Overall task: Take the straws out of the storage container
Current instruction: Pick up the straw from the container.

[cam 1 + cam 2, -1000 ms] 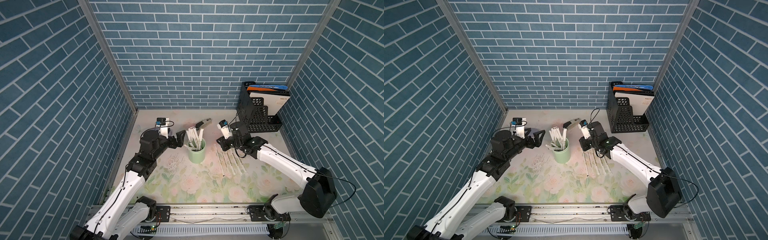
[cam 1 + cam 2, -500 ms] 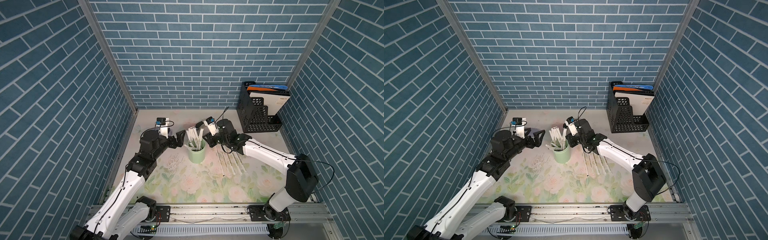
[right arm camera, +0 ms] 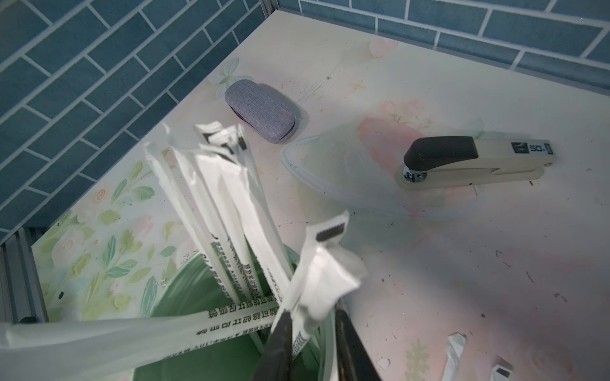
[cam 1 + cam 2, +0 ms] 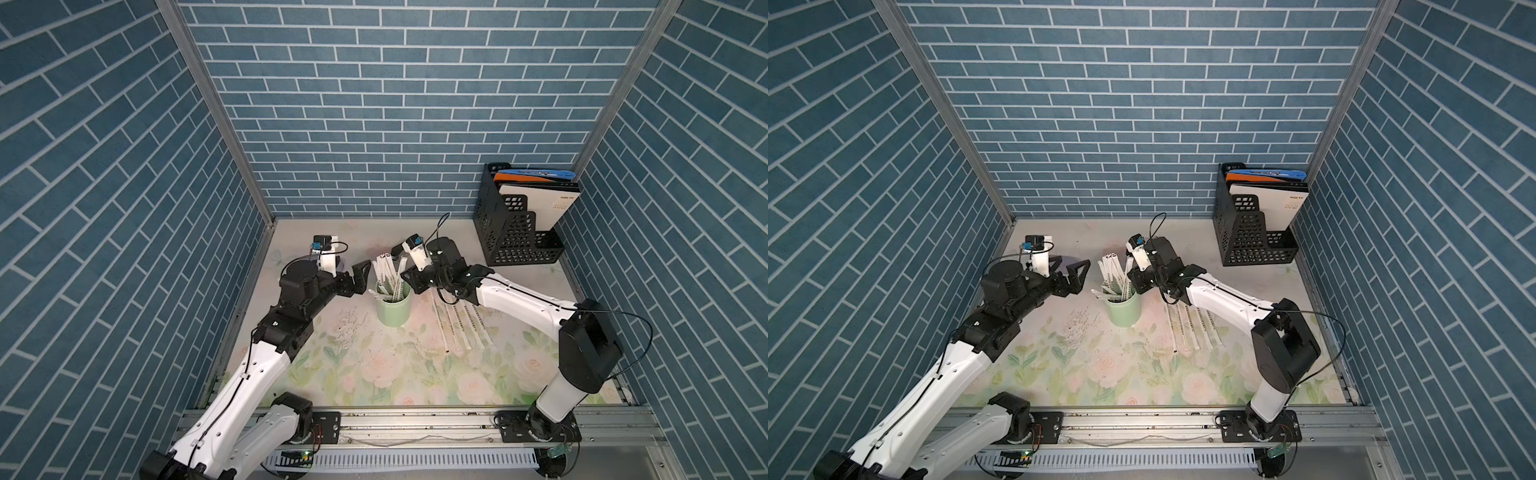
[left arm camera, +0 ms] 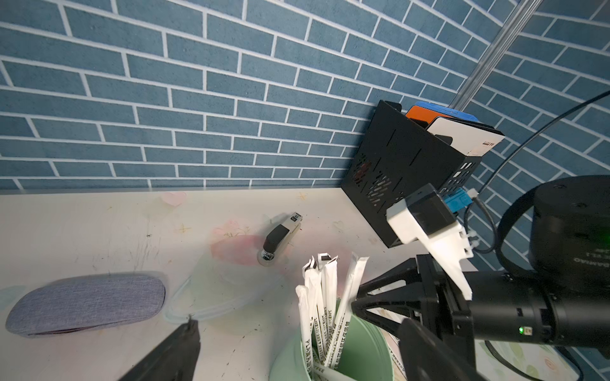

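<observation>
The storage container, a mint-green cup (image 4: 392, 311) (image 4: 1122, 313) (image 5: 290, 356) (image 3: 198, 297), stands upright at mid-table. Several white wrapped straws (image 4: 388, 274) (image 4: 1113, 270) (image 5: 325, 297) (image 3: 224, 198) lean out of it. My right gripper (image 4: 406, 279) (image 4: 1130, 278) (image 3: 313, 333) is at the cup's right rim, jaws a little apart. They straddle one straw (image 3: 317, 280) and the rim without pinching. Several more straws (image 4: 461, 324) (image 4: 1187, 324) lie flat to the right of the cup. My left gripper (image 4: 353, 270) (image 4: 1067, 268) (image 5: 297, 349) hangs wide open and empty just left of the cup.
A black perforated file holder (image 4: 515, 232) (image 5: 396, 171) with folders stands at the back right. Behind the cup lie a stapler (image 5: 280, 236) (image 3: 475, 161) and a grey pouch (image 5: 85, 301) (image 3: 260, 112).
My right gripper has swung left from above the straws lying on the table to the cup's rim. The left arm has stayed where it was.
</observation>
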Available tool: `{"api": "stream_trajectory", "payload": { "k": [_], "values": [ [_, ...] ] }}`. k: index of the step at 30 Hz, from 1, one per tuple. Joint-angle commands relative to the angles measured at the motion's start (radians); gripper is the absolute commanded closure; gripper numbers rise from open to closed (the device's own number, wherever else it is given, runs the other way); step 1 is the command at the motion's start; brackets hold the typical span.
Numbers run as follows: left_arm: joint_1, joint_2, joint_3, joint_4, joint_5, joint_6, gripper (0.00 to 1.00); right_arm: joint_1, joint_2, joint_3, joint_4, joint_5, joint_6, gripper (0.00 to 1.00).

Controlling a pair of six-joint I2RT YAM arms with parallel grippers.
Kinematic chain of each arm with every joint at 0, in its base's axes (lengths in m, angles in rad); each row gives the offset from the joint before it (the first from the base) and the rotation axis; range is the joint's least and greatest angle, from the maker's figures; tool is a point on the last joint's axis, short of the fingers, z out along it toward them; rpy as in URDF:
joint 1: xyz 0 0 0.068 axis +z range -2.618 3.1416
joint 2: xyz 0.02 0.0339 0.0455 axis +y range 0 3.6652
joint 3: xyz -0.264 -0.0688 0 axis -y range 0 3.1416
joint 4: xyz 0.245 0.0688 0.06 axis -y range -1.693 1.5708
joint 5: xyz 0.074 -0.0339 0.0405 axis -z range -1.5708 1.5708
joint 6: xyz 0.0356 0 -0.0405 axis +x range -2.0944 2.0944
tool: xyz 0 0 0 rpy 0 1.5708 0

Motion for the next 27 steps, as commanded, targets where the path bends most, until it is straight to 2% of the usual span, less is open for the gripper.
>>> {"api": "stream_trajectory", "payload": {
  "k": [1, 8, 17, 27],
  "values": [
    [-0.002, -0.004, 0.007, 0.001, 0.006, 0.003, 0.01, 0.003, 0.018, 0.037, 0.007, -0.014, 0.019, 0.77],
    [-0.002, -0.004, 0.007, 0.001, 0.006, 0.003, 0.0, 0.003, 0.035, 0.051, 0.007, -0.023, 0.02, 0.77],
    [-0.001, -0.003, 0.008, 0.001, 0.008, 0.003, 0.0, 0.003, 0.02, 0.051, -0.002, -0.019, 0.019, 0.89],
    [-0.002, -0.006, 0.007, 0.0, 0.009, 0.003, 0.0, 0.004, -0.035, 0.039, -0.014, -0.012, 0.019, 0.93]
  ]
}}
